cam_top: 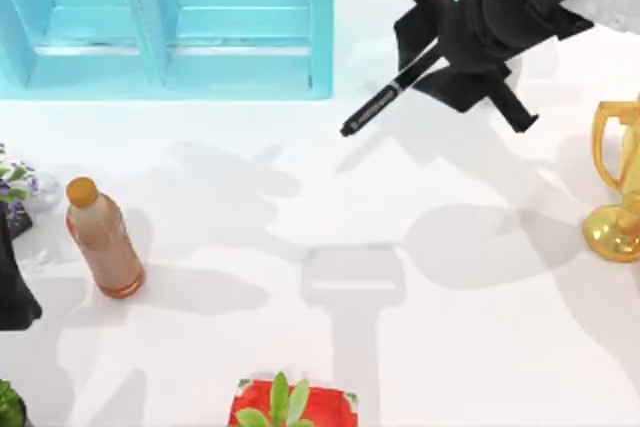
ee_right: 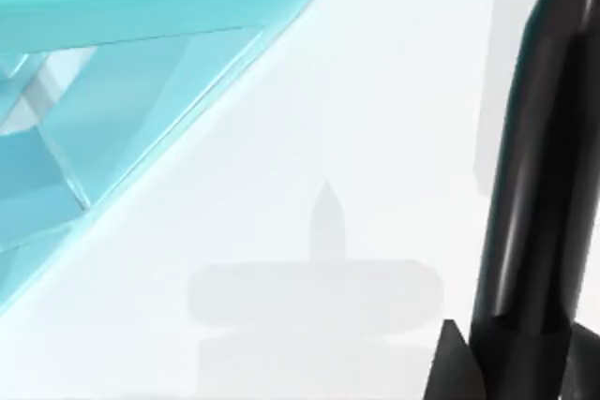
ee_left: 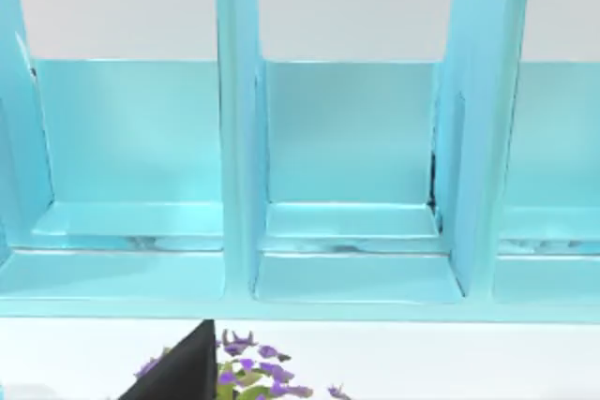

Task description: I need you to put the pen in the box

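A slim black pen (cam_top: 385, 99) with a thin pale ring near its middle hangs above the white counter (cam_top: 330, 207), held at a slant. Its free tip points down toward the counter's left and front, while its upper end sits inside the right pincer (cam_top: 440, 55). The pen is outside the box, just beside the box's right front corner. Small pale marks run along the barrel, too tiny to read.

The right pincer is closed on the pen's upper end. The right arm reaches in from the top right corner, its black body angled across the back right part of the counter. In the right wrist view the pen (ee_right: 534, 166) shows as a glossy black shaft close to the camera, with the box's corner (ee_right: 141, 63) off to one side and the pale counter between them.

The large light turquoise box (cam_top: 165, 22) stands along the back left of the counter, with straight walls and inner dividers. The left wrist view looks into its compartments (ee_left: 347, 185).

The left arm is parked at the counter's left edge (cam_top: 12, 277); I cannot tell whether its pincer is open or closed.

Near it stands a brown bottle (cam_top: 102, 239) with an orange cap. A gold trophy (cam_top: 620, 182) stands at the right edge, and a red container with a green plant (cam_top: 292, 405) at the front.
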